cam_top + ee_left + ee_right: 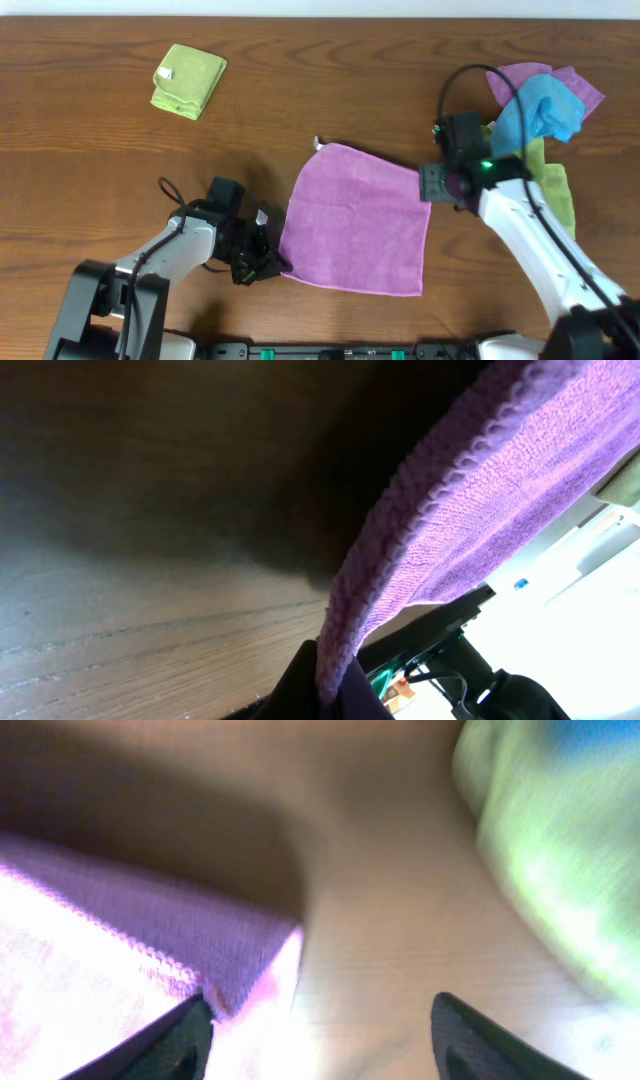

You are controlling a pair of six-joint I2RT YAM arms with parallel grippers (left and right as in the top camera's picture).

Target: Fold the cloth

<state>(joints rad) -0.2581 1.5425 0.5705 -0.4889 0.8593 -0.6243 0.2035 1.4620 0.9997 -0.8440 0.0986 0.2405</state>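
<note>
The lilac-purple cloth (pixel 357 220) lies spread flat in the middle of the table, with its small white tag (pixel 318 143) at the far left corner. My left gripper (pixel 268 262) is shut on the cloth's near left corner; in the left wrist view the hem (pixel 400 540) runs up from between the dark fingers (pixel 330 685). My right gripper (pixel 428 185) is open at the cloth's far right corner. In the right wrist view that corner (pixel 255 945) lies by the left fingertip, with bare wood between the fingers (pixel 320 1020).
A folded lime-green cloth (pixel 188 80) lies at the far left. At the far right a purple cloth (pixel 575 85) is bunched with a bright blue one (pixel 540 110) on a lime-green cloth (pixel 557 190), which shows blurred in the right wrist view (pixel 550 850).
</note>
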